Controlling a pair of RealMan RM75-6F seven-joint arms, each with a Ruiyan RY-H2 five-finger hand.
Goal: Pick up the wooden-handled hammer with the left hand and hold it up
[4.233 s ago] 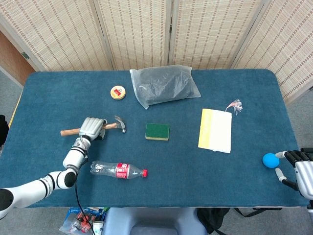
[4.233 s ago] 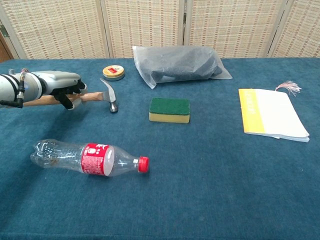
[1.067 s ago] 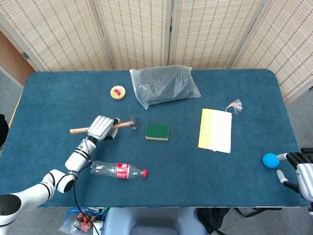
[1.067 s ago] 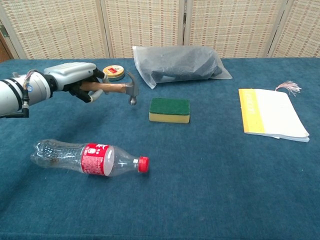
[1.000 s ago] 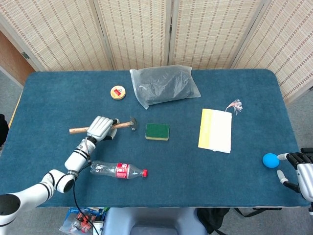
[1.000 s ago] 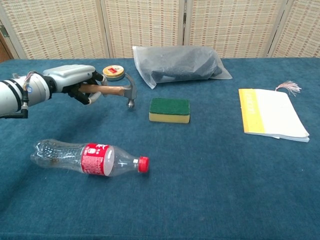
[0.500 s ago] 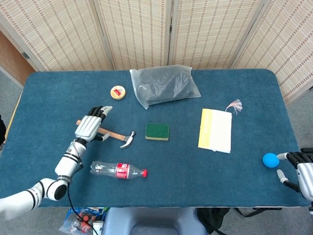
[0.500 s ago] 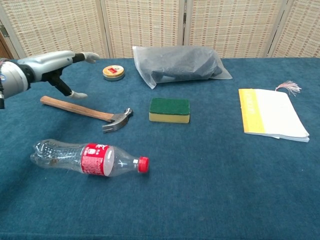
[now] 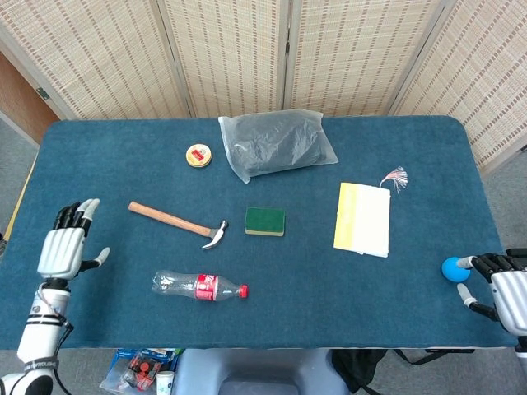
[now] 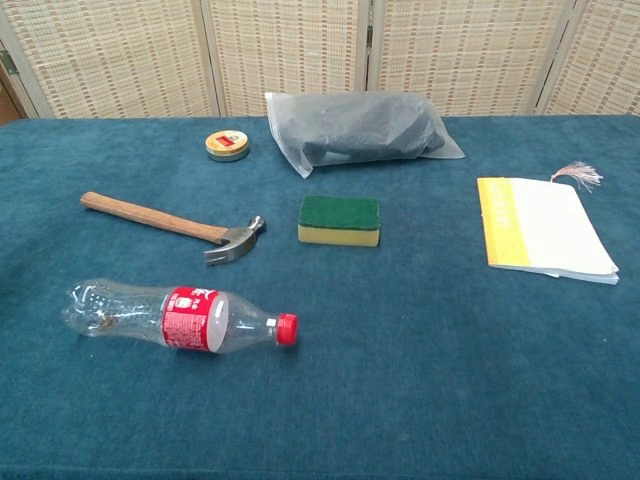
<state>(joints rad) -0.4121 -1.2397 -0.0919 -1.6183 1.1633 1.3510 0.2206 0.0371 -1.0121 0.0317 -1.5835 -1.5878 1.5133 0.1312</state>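
The wooden-handled hammer (image 9: pixel 177 222) (image 10: pixel 170 224) lies flat on the blue table (image 9: pixel 123 156), its metal head toward the green sponge (image 9: pixel 264 220) (image 10: pixel 339 218). My left hand (image 9: pixel 64 248) hovers near the table's left edge, well left of the hammer handle, fingers spread and holding nothing. The chest view does not show it. My right hand (image 9: pixel 504 290) is at the far right edge beside a blue ball (image 9: pixel 454 269), fingers apart, empty.
A clear plastic bottle (image 9: pixel 198 285) (image 10: pixel 178 315) with a red label lies in front of the hammer. A round tin (image 9: pixel 197 155) (image 10: pixel 227 146), a grey plastic bag (image 9: pixel 276 143) (image 10: pixel 355 129) and a yellow-edged notebook (image 9: pixel 363 218) (image 10: pixel 542 228) also sit on the table.
The left hand held the hammer up, then let it go; the hammer now lies on the table. The hand has pulled back to the left edge with fingers spread.
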